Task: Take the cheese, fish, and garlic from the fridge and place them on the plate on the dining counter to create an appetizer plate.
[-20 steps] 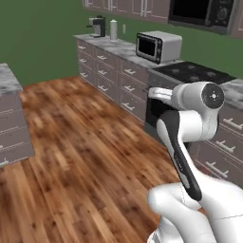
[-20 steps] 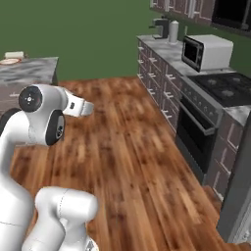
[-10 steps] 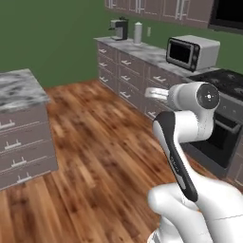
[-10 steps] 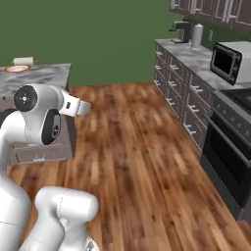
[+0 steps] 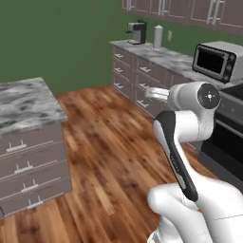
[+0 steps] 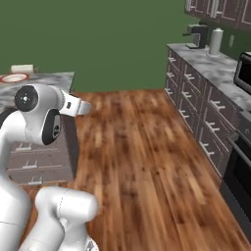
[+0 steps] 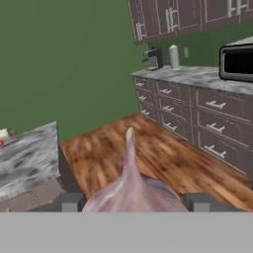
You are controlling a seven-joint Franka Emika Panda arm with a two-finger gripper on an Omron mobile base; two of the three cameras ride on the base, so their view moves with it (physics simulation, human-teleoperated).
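1. The garlic (image 7: 131, 190) is pinched between the two dark finger tips of the gripper (image 7: 129, 201) in the hand view, its pointed top aimed ahead toward the wooden floor (image 7: 148, 153).
2. The jaws are held wide around the bulb, one tip at each flank (contact looks to be low on the rounded sides).
3. The dining counter (image 6: 49, 81) is seen at the left of the right base view, with the plate (image 6: 13, 78) near its far left end; a pale item (image 6: 22, 68) lies just behind it, too small to be identified.
4. The plate is well apart from the arm, so the carry is judged unfinished.
5. A slip is the main risk: a rounded bulb gripped low could be squeezed out if the arm is swung sharply.
6. The marble edge could be clipped if the hand is brought in too low.
7. Release off the plate's centre could let the garlic roll over the rim.
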